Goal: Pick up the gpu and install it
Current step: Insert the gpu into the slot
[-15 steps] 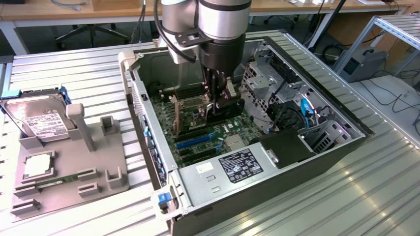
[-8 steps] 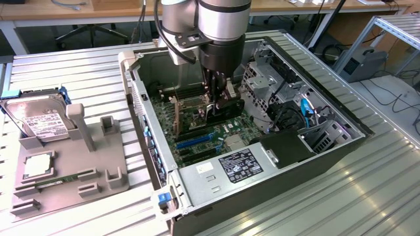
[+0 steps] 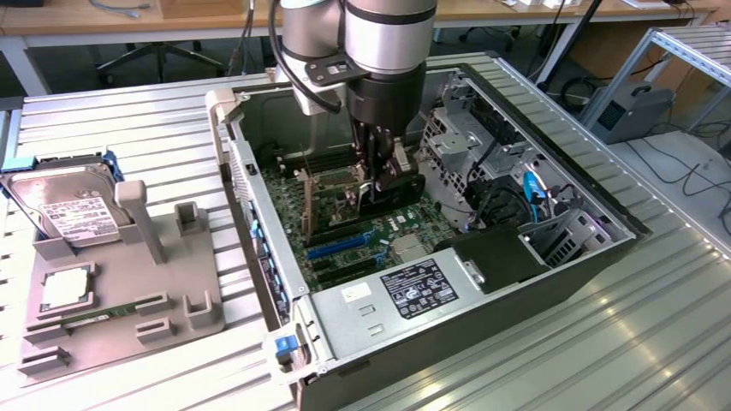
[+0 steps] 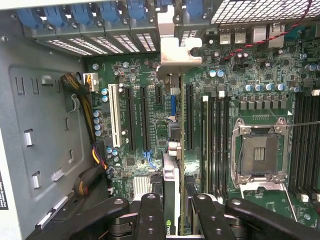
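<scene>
GPU held edge-on between the fingers of the gripper, seen as a thin green card running straight away from the wrist camera. Silver bracket at the far end, up against the row of rear slot covers and blue latches. Jaws partly closed, clamped on the card's near end, one finger on each face. Long axis parallel to the black slots on the motherboard, card standing upright over that slot area; seated or just above, cannot tell.

Tight room around it: a black slot just beside either face, white slot further off, memory slots and empty CPU socket on the other side. Yellow and black cables bunched at the board's edge by the grey case wall, apart from the card.

From the exterior view, arm reaching straight down into the open case, gripper low over the board, drive cage close on the exterior view's right, power supply near the front. Case walls rising on all sides of the arm.

Outside, on the exterior view's left, grey fixture on the table, carrying a hard drive, a CPU and a memory stick, well apart from the gripper.
</scene>
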### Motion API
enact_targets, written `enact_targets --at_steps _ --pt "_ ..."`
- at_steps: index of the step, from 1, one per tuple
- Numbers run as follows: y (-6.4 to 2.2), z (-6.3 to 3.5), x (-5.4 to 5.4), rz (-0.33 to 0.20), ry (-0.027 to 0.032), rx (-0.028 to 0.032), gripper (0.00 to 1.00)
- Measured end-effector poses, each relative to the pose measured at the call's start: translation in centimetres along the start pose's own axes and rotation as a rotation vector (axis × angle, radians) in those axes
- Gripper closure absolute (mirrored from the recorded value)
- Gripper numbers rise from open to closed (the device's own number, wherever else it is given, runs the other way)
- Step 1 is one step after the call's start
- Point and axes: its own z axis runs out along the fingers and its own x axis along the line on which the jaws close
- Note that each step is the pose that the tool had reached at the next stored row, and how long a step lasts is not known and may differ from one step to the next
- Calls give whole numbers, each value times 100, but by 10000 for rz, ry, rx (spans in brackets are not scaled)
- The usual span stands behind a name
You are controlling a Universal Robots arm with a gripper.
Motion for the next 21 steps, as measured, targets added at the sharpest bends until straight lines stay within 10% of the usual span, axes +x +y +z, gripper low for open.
enact_targets --at_steps 21 --pt "5 48 -1 -3 45 2 73"
